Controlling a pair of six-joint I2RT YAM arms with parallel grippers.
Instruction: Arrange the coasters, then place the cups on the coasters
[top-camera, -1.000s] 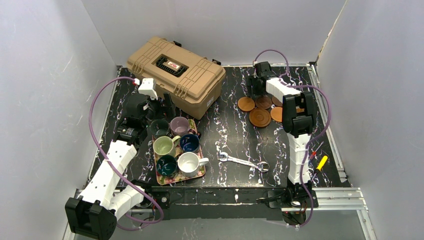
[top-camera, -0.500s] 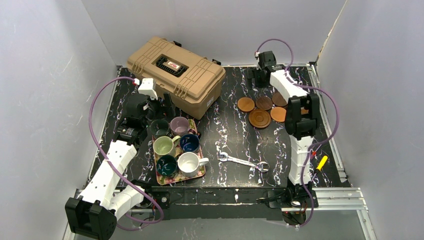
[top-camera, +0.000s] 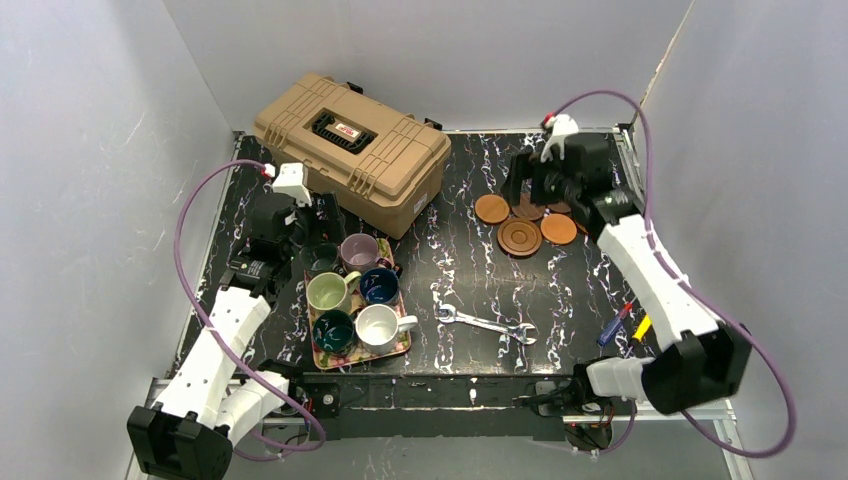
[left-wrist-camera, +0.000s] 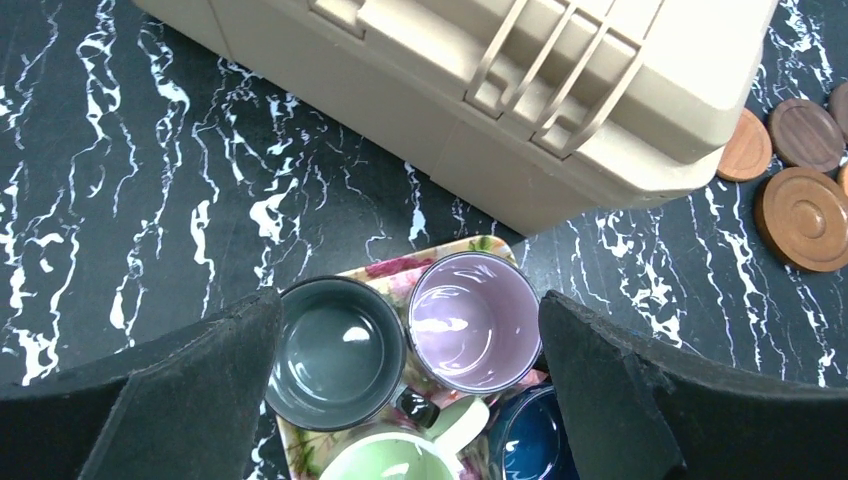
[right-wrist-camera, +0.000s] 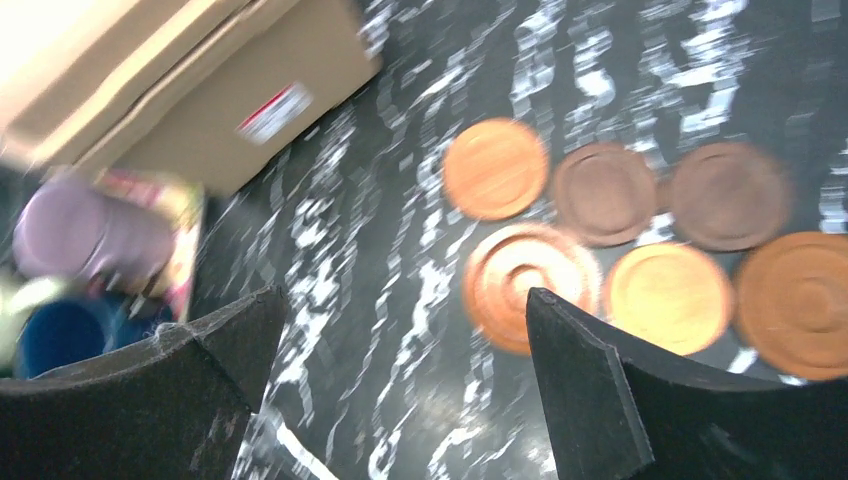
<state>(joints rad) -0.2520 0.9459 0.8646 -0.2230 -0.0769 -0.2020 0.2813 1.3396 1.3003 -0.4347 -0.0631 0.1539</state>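
Several round wooden coasters lie grouped at the back right: an orange coaster (top-camera: 491, 208), a dark brown coaster (top-camera: 527, 207), a rimmed coaster (top-camera: 520, 237) and another orange coaster (top-camera: 558, 229). In the blurred right wrist view I see the rimmed coaster (right-wrist-camera: 530, 285) and a second rimmed coaster (right-wrist-camera: 795, 305). My right gripper (top-camera: 535, 185) (right-wrist-camera: 405, 295) hangs open over them, holding nothing. Several cups stand on the floral tray (top-camera: 400, 345). My left gripper (top-camera: 320, 215) (left-wrist-camera: 408, 300) is open above the dark grey cup (left-wrist-camera: 335, 350) and the mauve cup (left-wrist-camera: 475, 320).
A tan toolbox (top-camera: 350, 150) sits at the back left, close behind the tray. A wrench (top-camera: 487, 325) lies at front centre. Two screwdrivers (top-camera: 640, 325) lie at the right edge beside the right arm. Grey walls enclose the table.
The right arm's elbow has swung out to the right and forward, and its gripper came back over the coasters with jaws wider. The left gripper has barely shifted.
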